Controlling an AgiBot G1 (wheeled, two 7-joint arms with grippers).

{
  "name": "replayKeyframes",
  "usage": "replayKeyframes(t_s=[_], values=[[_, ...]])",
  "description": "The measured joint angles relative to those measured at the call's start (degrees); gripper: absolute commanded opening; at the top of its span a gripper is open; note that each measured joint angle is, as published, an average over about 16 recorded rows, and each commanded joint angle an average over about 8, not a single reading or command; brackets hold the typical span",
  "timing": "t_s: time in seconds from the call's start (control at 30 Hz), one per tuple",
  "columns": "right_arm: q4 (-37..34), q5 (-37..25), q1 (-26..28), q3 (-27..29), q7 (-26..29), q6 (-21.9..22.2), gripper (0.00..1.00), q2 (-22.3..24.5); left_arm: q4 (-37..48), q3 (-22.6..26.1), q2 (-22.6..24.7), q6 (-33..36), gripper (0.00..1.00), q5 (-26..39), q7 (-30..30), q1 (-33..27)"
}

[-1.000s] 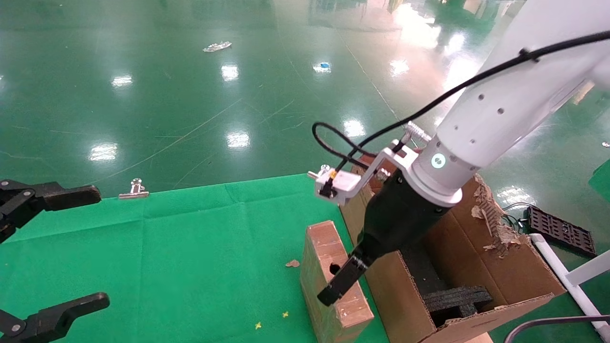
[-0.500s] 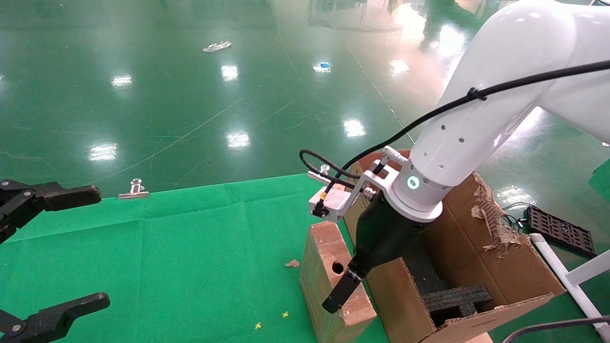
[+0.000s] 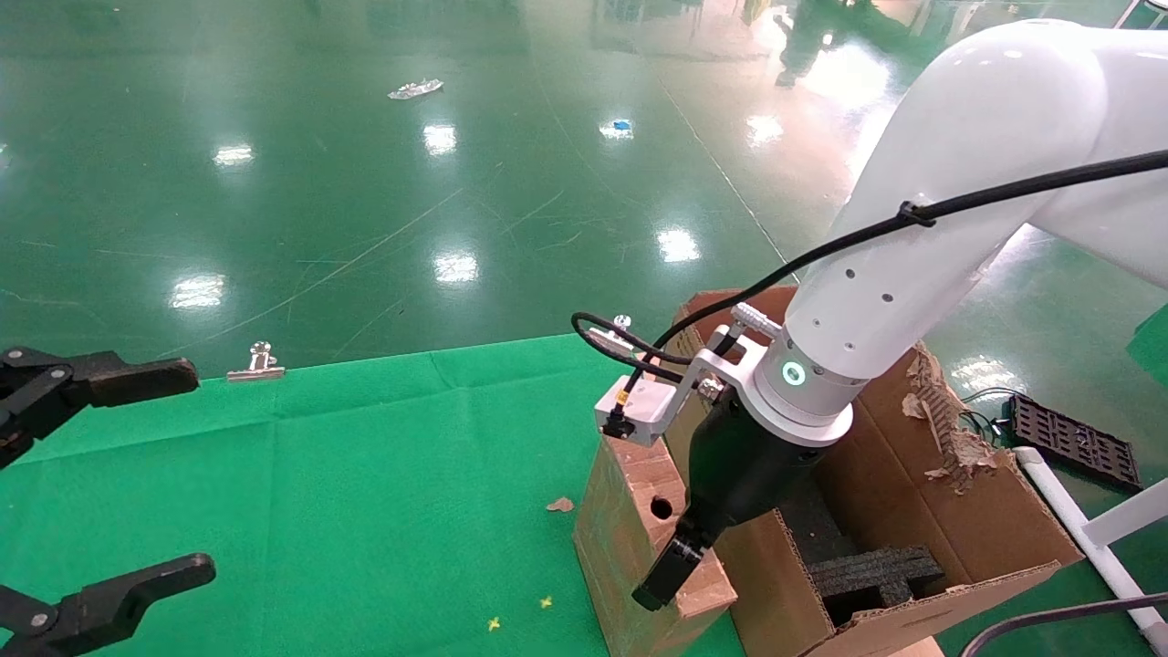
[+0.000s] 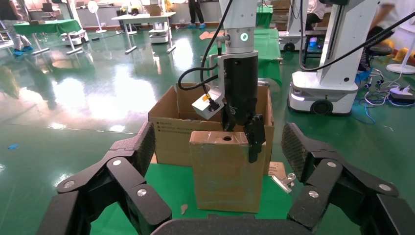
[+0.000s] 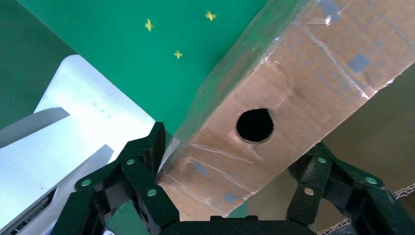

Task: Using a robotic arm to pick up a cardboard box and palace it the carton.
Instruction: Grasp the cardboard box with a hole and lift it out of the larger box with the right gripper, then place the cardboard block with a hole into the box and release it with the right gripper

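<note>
Brown box: the cardboard box [image 3: 639,538] stands on the green cloth [image 3: 365,493], touching the near wall of the carton [image 3: 958,511]. Its hole [image 3: 661,508] faces up.
Working claw: the right gripper [image 3: 671,570], on the white robotic arm [image 3: 922,265], is down over the top of the box. One finger [image 5: 142,181] is on each long side.
Claw state: in the right wrist view both fingers are right against the box sides, but it is still closing on the box.
Which way: the box's top runs long from front to back beside the carton wall, and the claw bites across the thin way.
Nearer arm: the right one. The left gripper [image 3: 82,493] hangs spread wide, well apart, at the far left.
Next move, my guess: lift the box up, then carry it right, over the wall, onto the black foam [image 3: 867,570].
</note>
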Motion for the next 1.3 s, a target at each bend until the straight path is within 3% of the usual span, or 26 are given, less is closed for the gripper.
replayKeyframes(t_s=[0.47,0.73,1.03,1.3], values=[[0.7,-0.7,0.5,0.1,-1.3,0.5,0.0,1.5,0.0,0.1,0.0,0.0,0.0,0.0,0.0,0.0],[-1.0,0.8,4.1,3.1,-6.1,1.4,0.0,4.8,0.0,0.1,0.0,0.0,0.0,-0.1,0.0,0.0],[-10.0,2.4,12.6,9.1,-15.6,2.7,0.0,11.5,0.0,0.1,0.0,-0.1,0.0,-0.1,0.1,0.0],[-22.3,-0.9,17.9,10.5,-21.4,1.8,0.0,15.8,0.0,0.1,-0.1,-0.1,0.0,-0.1,0.1,0.0]])
